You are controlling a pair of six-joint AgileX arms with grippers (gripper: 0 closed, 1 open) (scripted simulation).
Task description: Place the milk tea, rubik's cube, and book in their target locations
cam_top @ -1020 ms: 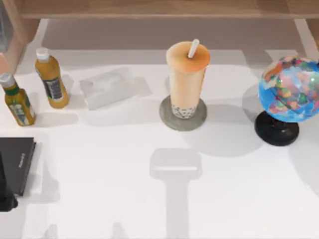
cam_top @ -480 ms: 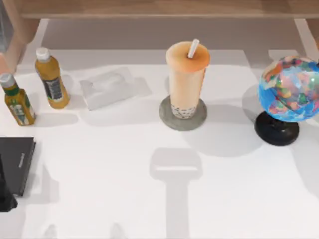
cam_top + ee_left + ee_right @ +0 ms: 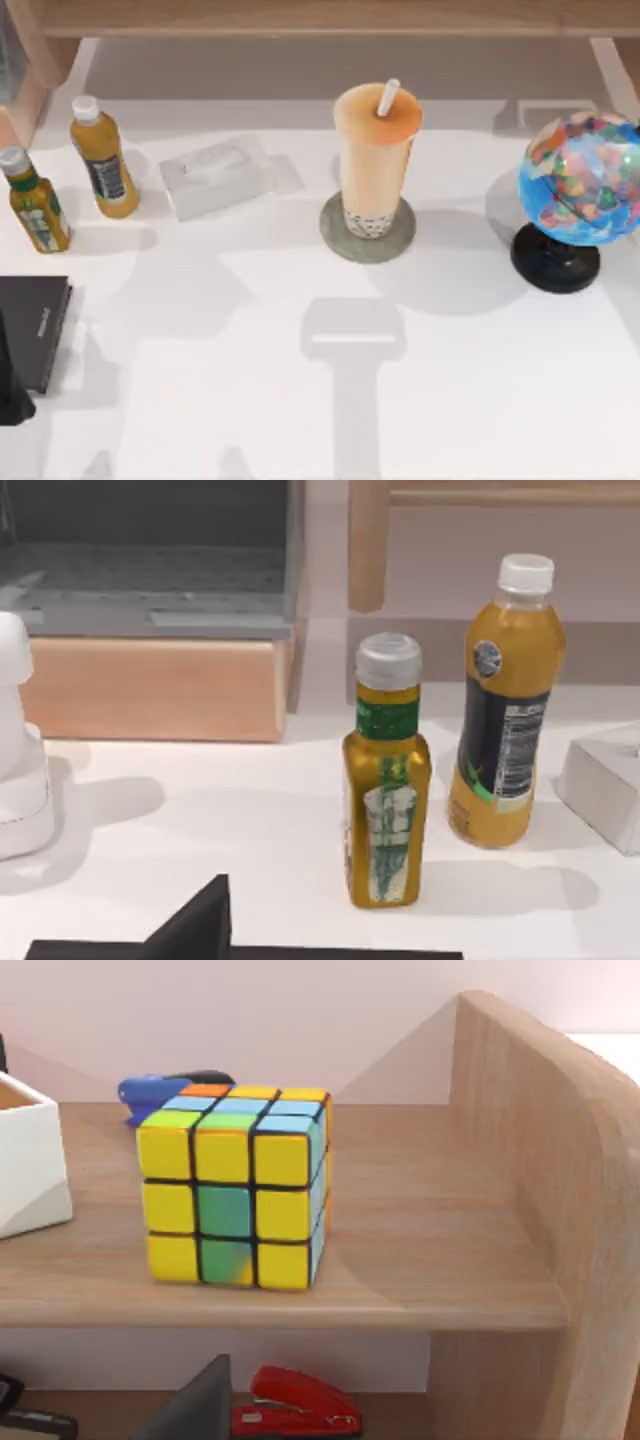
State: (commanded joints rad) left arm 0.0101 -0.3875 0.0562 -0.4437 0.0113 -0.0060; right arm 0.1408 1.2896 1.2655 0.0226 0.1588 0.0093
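Standing on table: one milk tea (image 3: 376,150), two yellow bottles (image 3: 103,157), one globe (image 3: 579,180)

The top view looks straight down on the white table (image 3: 250,400), with the milk tea (image 3: 376,160) near the upper centre of the frame. The left wrist view sits low and close, facing two yellow bottles (image 3: 388,780), which the top view shares at its upper left. The right wrist view looks level and near at the rubik's cube (image 3: 235,1188) on a wooden shelf (image 3: 400,1260).
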